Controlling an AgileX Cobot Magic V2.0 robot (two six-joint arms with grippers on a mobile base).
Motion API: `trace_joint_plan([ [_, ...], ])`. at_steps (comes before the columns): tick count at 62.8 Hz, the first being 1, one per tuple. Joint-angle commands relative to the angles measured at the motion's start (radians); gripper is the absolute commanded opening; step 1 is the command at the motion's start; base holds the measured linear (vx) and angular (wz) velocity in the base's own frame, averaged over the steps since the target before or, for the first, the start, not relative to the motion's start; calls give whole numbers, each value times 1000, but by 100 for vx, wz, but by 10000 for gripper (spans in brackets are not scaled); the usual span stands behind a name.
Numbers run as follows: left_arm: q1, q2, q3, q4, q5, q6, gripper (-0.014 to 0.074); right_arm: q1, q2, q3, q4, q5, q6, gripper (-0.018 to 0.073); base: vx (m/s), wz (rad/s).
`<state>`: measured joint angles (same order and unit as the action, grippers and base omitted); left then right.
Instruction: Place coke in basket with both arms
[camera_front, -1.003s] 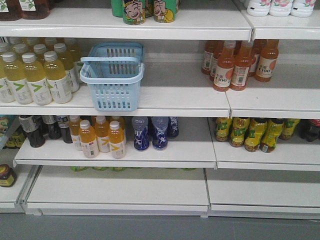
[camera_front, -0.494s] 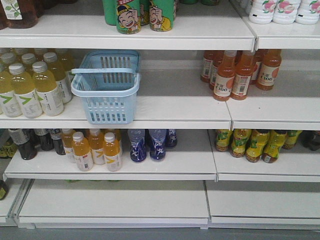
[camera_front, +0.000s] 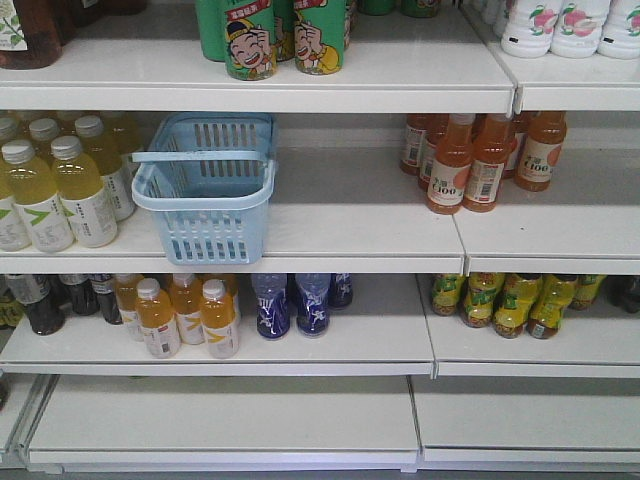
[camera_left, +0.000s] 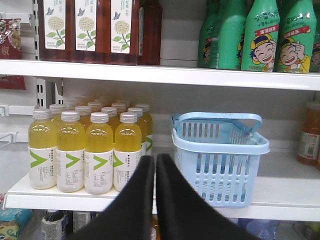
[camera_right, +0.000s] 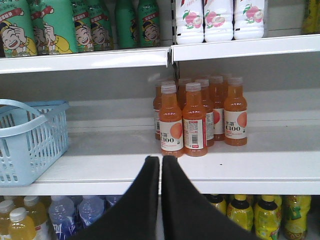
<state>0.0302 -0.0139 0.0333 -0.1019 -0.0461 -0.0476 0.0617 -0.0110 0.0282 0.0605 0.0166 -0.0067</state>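
The light blue basket (camera_front: 205, 190) stands on the middle shelf, its strap handle swung across the top, with nothing showing inside. It also shows as the basket (camera_left: 220, 157) at the right of the left wrist view and the basket (camera_right: 30, 140) at the left edge of the right wrist view. My left gripper (camera_left: 155, 159) is shut and empty, in front of the shelf edge between the yellow bottles and the basket. The right gripper (camera_right: 160, 160) is shut and empty, in front of the same shelf below the orange bottles. The coke is partly in view at the right edge of the lower shelf.
Yellow drink bottles (camera_front: 60, 185) crowd the shelf left of the basket. Orange bottles (camera_front: 470, 160) stand to its right. Green bottles (camera_front: 275, 35) and white bottles (camera_front: 570, 25) fill the shelf above. Orange, blue (camera_front: 290, 305) and yellow-green bottles (camera_front: 510, 300) sit below.
The front view has shifted: shelves and basket have slid down and left in frame. The basket itself has not moved on its shelf.
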Motion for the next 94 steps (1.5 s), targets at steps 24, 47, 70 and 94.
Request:
trace_joint_plan([
  [24, 0, -13, -25, -8, -66, -6, -6, -1, -12, 8, -8, -73, -3, -2, 3, -1],
  [47, 0, -13, -25, -8, -66, -6, -6, -1, -12, 8, -8, -74, -3, -2, 0, 0],
  [70, 0, -13, -25, -8, -66, -6, -6, -1, -12, 8, -8, -74, -3, -2, 0, 0],
  [94, 0, -13, -25, -8, -66, -6, -6, -1, -12, 8, -8, -74, -3, -2, 0, 0],
])
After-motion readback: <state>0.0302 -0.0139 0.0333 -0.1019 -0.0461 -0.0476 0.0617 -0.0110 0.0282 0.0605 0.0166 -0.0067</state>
